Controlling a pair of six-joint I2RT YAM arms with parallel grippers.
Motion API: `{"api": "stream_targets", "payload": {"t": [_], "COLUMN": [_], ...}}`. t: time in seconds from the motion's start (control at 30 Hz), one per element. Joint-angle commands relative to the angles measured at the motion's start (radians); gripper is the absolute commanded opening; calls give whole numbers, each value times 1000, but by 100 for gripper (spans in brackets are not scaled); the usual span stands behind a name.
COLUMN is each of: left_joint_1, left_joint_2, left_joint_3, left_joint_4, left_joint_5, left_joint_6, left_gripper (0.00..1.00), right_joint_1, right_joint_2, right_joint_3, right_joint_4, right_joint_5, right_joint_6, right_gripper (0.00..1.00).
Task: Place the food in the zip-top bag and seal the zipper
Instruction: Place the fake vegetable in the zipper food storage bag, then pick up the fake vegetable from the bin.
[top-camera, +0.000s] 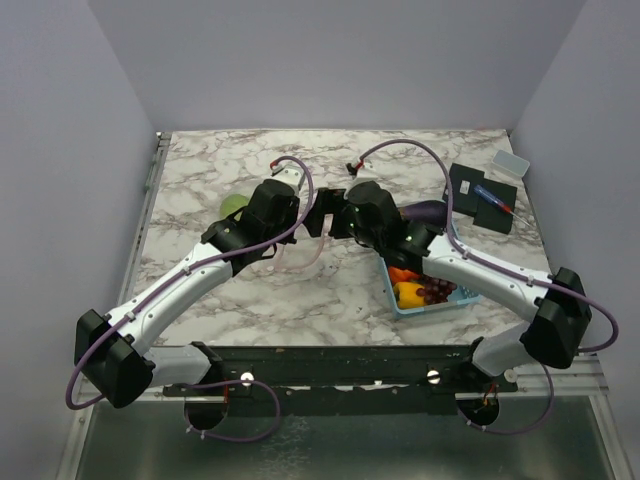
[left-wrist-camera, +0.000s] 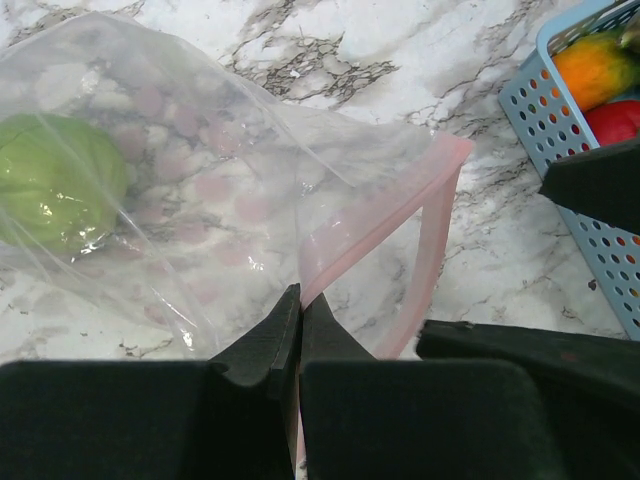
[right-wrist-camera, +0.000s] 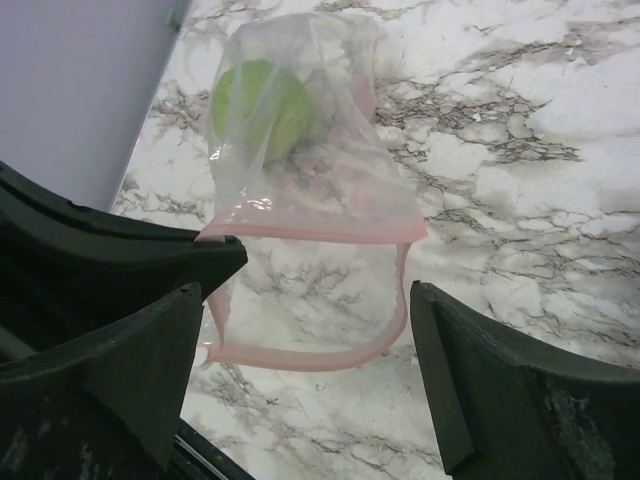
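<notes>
The clear zip-top bag (right-wrist-camera: 300, 160) lies on the marble table with the green cabbage (right-wrist-camera: 262, 105) inside it. Its pinkish-red zipper (right-wrist-camera: 310, 232) is held open in a loop. My left gripper (left-wrist-camera: 300, 300) is shut on one strip of the zipper (left-wrist-camera: 375, 220) and lifts the mouth. My right gripper (right-wrist-camera: 307, 290) is open and empty, its jaws on either side of the open mouth. In the top view both grippers meet mid-table, the left (top-camera: 318, 215) and the right (top-camera: 345, 222), above the bag (top-camera: 290, 258). The pumpkin (left-wrist-camera: 595, 70) and tomato (left-wrist-camera: 615, 120) sit in the basket.
The light-blue perforated basket (top-camera: 440, 300) stands right of centre with a yellow pepper (top-camera: 408, 293) and grapes (top-camera: 435, 290). A purple eggplant (top-camera: 425, 210) lies behind my right arm. A black box (top-camera: 483, 197) and a small clear container (top-camera: 510, 163) are at the back right.
</notes>
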Motion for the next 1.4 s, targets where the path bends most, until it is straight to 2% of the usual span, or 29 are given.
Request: {"api": "stream_targets", "payload": {"t": [0.0, 0.33, 0.8, 0.87, 1.03, 1.13, 1.37], "left_joint_1": [7, 7, 7, 6, 6, 7, 7], "left_joint_2": [-6, -4, -1, -2, -2, -2, -5], "left_joint_3": [-13, -13, -11, -11, -12, -13, -16], "left_joint_4": [18, 17, 17, 17, 17, 17, 17], "left_joint_5": [15, 22, 41, 45, 44, 44, 47], "left_joint_6": [-7, -7, -6, -5, -3, -3, -2], "left_gripper": [0, 0, 0, 0, 0, 0, 0], "right_joint_1": [8, 7, -26, -49, -122, -146, -245], "right_joint_2": [-78, -238, -322, -320, -305, -294, -263], "right_joint_3": [-34, -100, -95, -94, -97, -100, -126], "right_joint_4": [-106, -304, -611, -642, -673, -660, -593], "right_joint_5": [58, 260, 478, 506, 516, 522, 470], "right_joint_6": [12, -4, 60, 89, 163, 202, 308], "right_gripper": [89, 89, 90, 92, 95, 99, 100]}}
